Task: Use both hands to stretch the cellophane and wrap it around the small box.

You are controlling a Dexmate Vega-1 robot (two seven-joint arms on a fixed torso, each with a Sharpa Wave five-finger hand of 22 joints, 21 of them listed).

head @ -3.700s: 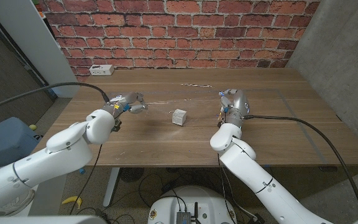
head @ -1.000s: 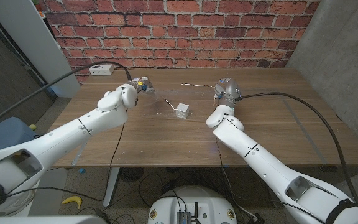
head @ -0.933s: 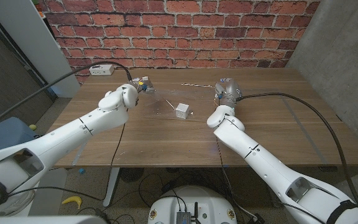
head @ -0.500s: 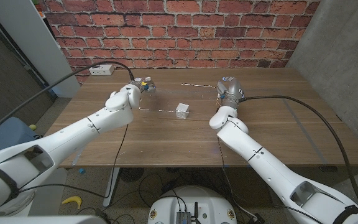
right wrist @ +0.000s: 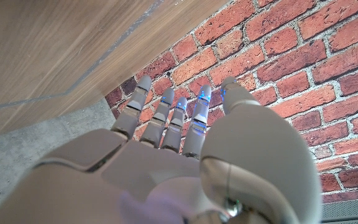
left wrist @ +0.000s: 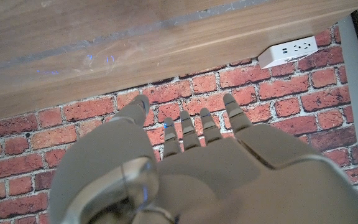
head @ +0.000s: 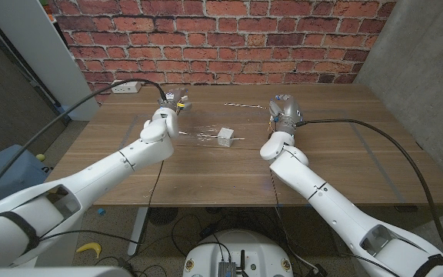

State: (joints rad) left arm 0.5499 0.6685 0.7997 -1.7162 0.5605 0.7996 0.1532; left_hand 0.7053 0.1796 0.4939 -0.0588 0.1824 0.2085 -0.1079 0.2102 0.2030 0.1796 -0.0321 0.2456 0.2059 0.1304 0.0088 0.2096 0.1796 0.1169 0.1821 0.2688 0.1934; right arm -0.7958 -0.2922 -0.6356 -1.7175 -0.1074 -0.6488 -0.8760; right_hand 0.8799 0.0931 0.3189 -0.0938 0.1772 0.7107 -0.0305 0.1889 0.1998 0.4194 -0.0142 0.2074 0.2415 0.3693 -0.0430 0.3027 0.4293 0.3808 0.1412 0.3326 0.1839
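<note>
Head view: cellophane (head: pixel 198 135) is seen beside the box (head: pixel 224 138); grip of left hand (head: pixel 172 102) and right hand (head: pixel 282 107) cannot be told.

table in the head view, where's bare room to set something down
Bare wood lies along the table's near edge, below the small box, and on its right side beyond the right hand. It is crowded between that hand and the left hand, around the cellophane.

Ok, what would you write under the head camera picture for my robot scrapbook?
Two white robot arms reach over a wooden table toward a small box with crinkly cellophane beside it.
</note>
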